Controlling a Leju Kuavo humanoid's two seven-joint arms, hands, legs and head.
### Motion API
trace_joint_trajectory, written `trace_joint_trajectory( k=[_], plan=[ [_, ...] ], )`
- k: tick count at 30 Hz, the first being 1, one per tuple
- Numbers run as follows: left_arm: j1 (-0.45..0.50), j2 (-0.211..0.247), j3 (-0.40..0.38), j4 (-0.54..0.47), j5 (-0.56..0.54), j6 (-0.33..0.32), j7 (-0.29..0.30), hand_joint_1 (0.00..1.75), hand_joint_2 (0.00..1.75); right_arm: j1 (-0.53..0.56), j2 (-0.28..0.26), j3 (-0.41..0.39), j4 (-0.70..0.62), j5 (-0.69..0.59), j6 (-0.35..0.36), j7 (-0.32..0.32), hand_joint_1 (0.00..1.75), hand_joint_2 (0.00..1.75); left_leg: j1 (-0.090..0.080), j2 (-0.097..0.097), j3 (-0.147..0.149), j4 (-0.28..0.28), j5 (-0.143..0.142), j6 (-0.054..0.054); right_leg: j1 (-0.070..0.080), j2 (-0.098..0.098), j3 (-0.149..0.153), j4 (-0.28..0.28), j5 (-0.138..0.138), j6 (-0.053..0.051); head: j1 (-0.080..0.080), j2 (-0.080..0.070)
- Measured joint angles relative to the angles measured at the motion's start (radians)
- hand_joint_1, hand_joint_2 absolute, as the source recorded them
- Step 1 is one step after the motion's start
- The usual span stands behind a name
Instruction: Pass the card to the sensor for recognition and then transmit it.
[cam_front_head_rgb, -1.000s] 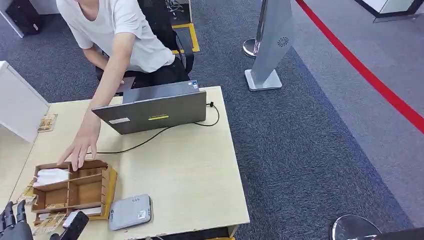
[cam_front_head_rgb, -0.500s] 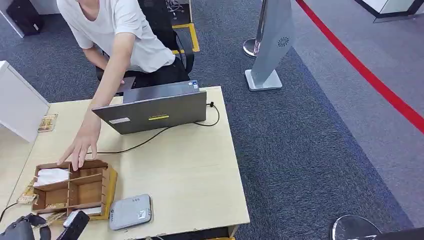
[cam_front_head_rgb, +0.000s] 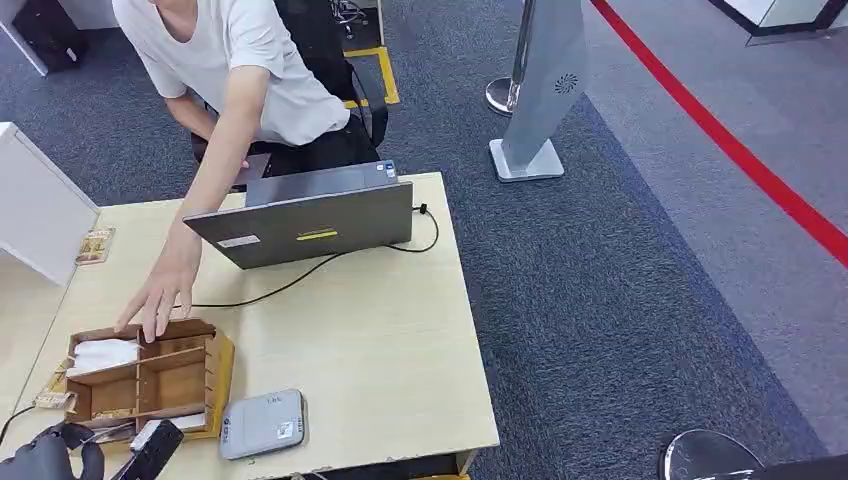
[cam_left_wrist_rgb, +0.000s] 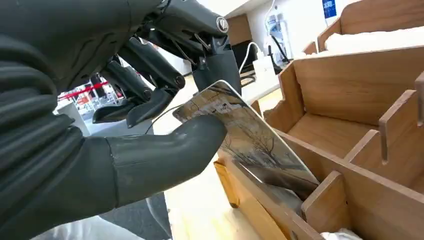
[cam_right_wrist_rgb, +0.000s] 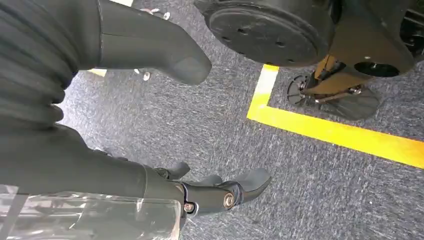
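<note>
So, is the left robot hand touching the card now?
Touching. In the left wrist view the left robot hand pinches the card between its thumb and a dark finger, with the card's lower end inside the wooden box.

A light wooden table (cam_front_head_rgb: 380, 340) stood on dark grey-blue carpet (cam_front_head_rgb: 620, 300), crossed at the right by a diagonal red stripe (cam_front_head_rgb: 740, 150). A silver floor stand (cam_front_head_rgb: 545, 90) rose beyond the table's far corner, with yellow floor marking (cam_front_head_rgb: 375, 60) behind a black chair (cam_front_head_rgb: 335, 60). A white cabinet (cam_front_head_rgb: 35, 210) stood at the left.
</note>
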Motion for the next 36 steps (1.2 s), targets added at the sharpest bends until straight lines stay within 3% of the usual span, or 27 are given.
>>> trace_joint_trajectory(
  k=[3, 10, 15, 19, 21, 24, 27, 31, 34, 36],
  plan=[
    [0.012, 0.002, -0.023, -0.036, 0.002, -0.03, -0.008, 1.75, 1.75, 0.0, 0.0, 0.0, 0.0, -0.017, -0.008, 0.01, 0.0, 1.75, 0.0, 0.0, 0.0, 0.0, 0.0, 0.0, 0.0, 0.0, 0.0, 0.0, 0.0, 0.0, 0.0, 0.0],
    [0.058, 0.033, -0.157, -0.214, -0.016, -0.22, 0.071, 1.75, 1.75, 0.006, 0.0, 0.0, -0.013, -0.102, -0.039, 0.066, 0.0, 1.75, 0.0, 0.0, 0.0, 0.0, 0.0, 0.0, 0.0, 0.0, -0.001, 0.0, 0.0, 0.0, 0.0, 0.0],
    [0.088, 0.16, -0.353, -0.392, 0.082, -0.379, 0.206, 1.75, 1.75, 0.023, 0.0, 0.002, -0.04, -0.18, -0.069, 0.121, 0.0, 1.75, 0.0, 0.0, -0.001, 0.0, 0.0, 0.0, 0.0, 0.0, -0.001, 0.0, 0.0, 0.0, 0.0, 0.0],
    [0.107, 0.326, -0.472, -0.522, 0.258, -0.454, 0.307, 1.75, 1.75, 0.076, 0.0, 0.052, -0.096, -0.283, -0.135, 0.185, 0.0, 1.75, 0.001, 0.0, -0.001, 0.0, 0.0, 0.0, 0.0, 0.0, -0.001, 0.0, -0.001, -0.001, 0.0, 0.0],
    [0.099, 0.42, -0.513, -0.577, 0.333, -0.445, 0.35, 1.75, 1.75, 0.109, 0.0, 0.096, -0.133, -0.31, -0.148, 0.211, 0.0, 1.75, 0.001, 0.0, -0.001, 0.0, 0.0, 0.0, 0.0, 0.0, -0.002, 0.0, -0.001, -0.001, 0.0, 0.0],
    [0.018, 0.488, -0.529, -0.59, 0.37, -0.411, 0.361, 1.75, 1.75, 0.119, 0.0, 0.127, -0.156, -0.284, -0.137, 0.202, 0.0, 1.75, 0.002, 0.0, -0.001, 0.0, 0.0, -0.001, 0.0, 0.0, -0.002, 0.0, -0.001, -0.001, 0.0, 0.0],
    [-0.079, 0.5, -0.529, -0.569, 0.334, -0.371, 0.354, 1.75, 1.75, 0.104, 0.0, 0.126, -0.149, -0.189, -0.092, 0.143, 0.0, 1.75, 0.001, 0.0, 0.0, 0.0, 0.001, -0.002, 0.0, 0.0, -0.003, 0.0, 0.0, -0.001, 0.0, 0.0],
    [-0.285, 0.475, -0.506, -0.437, 0.16, -0.215, 0.341, 1.75, 1.75, 0.004, 0.0, 0.038, -0.054, 0.061, -0.019, -0.024, 0.0, 1.75, 0.0, 0.001, -0.001, 0.0, 0.005, -0.001, 0.0, 0.0, -0.002, 0.0, 0.006, 0.001, 0.0, 0.0],
    [-0.369, 0.459, -0.464, -0.349, 0.049, -0.152, 0.33, 1.75, 1.75, -0.013, 0.0, 0.018, -0.019, 0.137, 0.0, -0.054, 0.0, 1.75, 0.0, -0.001, -0.003, 0.0, 0.007, 0.001, 0.0, -0.001, -0.002, 0.0, 0.007, 0.001, 0.003, 0.0],
    [-0.431, 0.448, -0.402, -0.269, 0.002, -0.121, 0.293, 1.75, 1.75, -0.021, 0.0, 0.012, 0.009, 0.166, 0.006, -0.071, 0.0, 1.75, 0.0, -0.001, -0.003, 0.0, 0.007, 0.001, 0.0, -0.001, -0.002, 0.0, 0.007, 0.001, 0.003, 0.0]
  ],
)
